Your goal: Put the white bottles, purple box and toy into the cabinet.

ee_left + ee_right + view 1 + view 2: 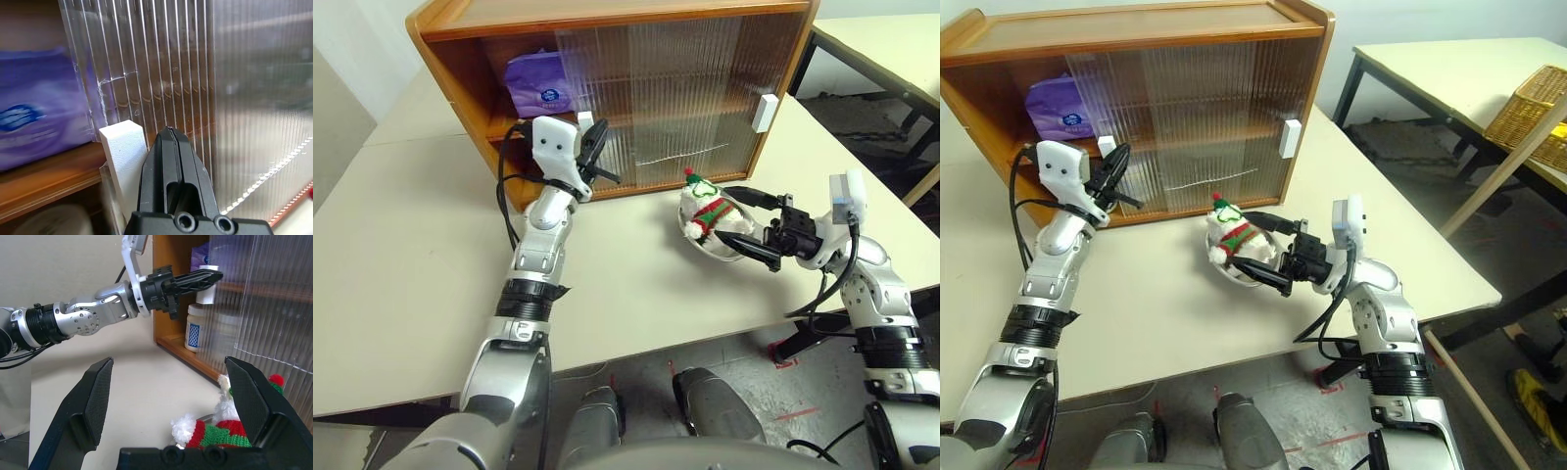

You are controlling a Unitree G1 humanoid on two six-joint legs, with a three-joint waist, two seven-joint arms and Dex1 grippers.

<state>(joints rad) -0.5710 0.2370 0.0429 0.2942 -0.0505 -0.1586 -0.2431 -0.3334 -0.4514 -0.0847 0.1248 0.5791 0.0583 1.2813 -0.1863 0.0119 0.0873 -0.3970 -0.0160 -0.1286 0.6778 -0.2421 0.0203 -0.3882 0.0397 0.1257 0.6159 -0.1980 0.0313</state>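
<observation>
My left gripper point(592, 147) has its jaws clenched on nothing, tips against the white handle point(124, 156) of the cabinet point(607, 20) door; my right gripper point(171, 396) has its jaws spread wide around the toy point(710, 211) in a steel bowl point(720, 245) on the cream worktop point(411, 255). Inside the cabinet I see the purple box point(536, 83) with a blue round logo I can't read on the upper shelf, and a white bottle point(195, 328) with a blue-patterned label below.

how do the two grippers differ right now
The left gripper is shut, its fingers pressed together beside the white handle of the cabinet's sliding door; the right gripper is open, its fingers spread to either side of the toy. The left sits up at the cabinet front, the right low over the table. Both have two black fingers and hold nothing.
</observation>
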